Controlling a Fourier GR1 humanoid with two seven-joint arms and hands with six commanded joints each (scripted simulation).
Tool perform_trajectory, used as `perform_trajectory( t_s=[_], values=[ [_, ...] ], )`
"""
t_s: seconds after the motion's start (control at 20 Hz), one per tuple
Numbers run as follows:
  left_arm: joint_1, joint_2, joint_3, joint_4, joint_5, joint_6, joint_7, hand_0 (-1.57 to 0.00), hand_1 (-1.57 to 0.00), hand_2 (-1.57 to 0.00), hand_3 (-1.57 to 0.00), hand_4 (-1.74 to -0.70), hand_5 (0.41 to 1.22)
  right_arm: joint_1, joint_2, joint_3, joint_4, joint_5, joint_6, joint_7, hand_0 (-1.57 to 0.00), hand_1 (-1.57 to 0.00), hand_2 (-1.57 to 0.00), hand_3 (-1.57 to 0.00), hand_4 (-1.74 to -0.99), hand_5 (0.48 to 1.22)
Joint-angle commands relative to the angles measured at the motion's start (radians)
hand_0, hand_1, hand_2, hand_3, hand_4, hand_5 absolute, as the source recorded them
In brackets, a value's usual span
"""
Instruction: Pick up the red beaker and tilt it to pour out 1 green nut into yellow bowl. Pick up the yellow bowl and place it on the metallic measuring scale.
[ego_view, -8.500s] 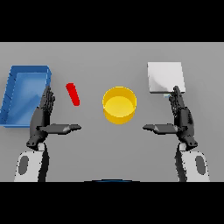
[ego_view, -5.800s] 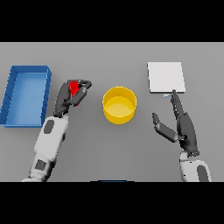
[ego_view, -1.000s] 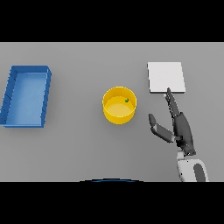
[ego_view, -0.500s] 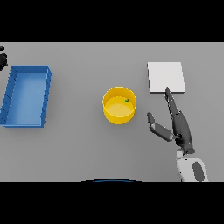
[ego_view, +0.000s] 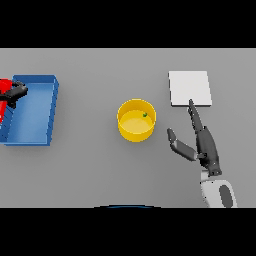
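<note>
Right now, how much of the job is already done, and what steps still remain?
Pouring looks done: a green nut lies inside the yellow bowl. The left hand holds the red beaker at the view's left edge, by the blue tray. The right hand is open beside the bowl. Left: lift the bowl onto the scale.

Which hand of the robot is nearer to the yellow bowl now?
The right hand. It is open just right of the yellow bowl, apart from it. The left hand is far off at the view's left edge, by the blue tray, holding the red beaker.
</note>
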Motion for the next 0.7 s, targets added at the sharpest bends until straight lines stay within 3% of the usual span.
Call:
perform_trajectory(
  t_s=[0.0,0.1,0.25,0.4,0.65],
  values=[
    [0.011,0.016,-0.004,-0.017,0.005,-0.044,-0.039,-1.5,-1.38,-1.31,-1.1,-1.15,0.74,-0.004,-0.004,-0.005,0.009,-0.003,0.002,0.014,0.0,0.0,0.0,0.0,-1.159,0.669],
    [0.037,0.039,0.008,-0.045,0.052,-0.134,-0.088,-1.0,-0.88,-0.84,-0.71,-0.93,0.697,0.006,-0.003,0.0,0.007,-0.002,0.003,-0.003,0.0,0.0,0.0,0.0,-1.162,0.671],
    [0.048,0.061,-0.022,-0.061,0.037,-0.184,-0.071,-0.51,-0.45,-0.43,-0.36,-0.78,0.656,0.001,-0.006,-0.007,0.009,-0.008,0.003,-0.016,0.0,0.0,0.0,0.0,-1.147,0.68],
    [0.018,0.051,-0.038,-0.029,0.0,-0.181,-0.07,-0.26,-0.23,-0.22,-0.18,-0.74,0.648,0.003,-0.003,0.005,-0.003,-0.001,0.007,-0.01,0.0,0.0,0.0,0.0,-1.156,0.69],
    [-0.003,0.018,-0.049,0.025,-0.044,-0.14,-0.092,-0.09,-0.07,-0.07,-0.06,-0.7,0.653,0.0,-0.005,0.003,-0.004,0.016,-0.007,0.022,0.0,0.0,0.0,0.0,-1.178,0.679]
  ],
)
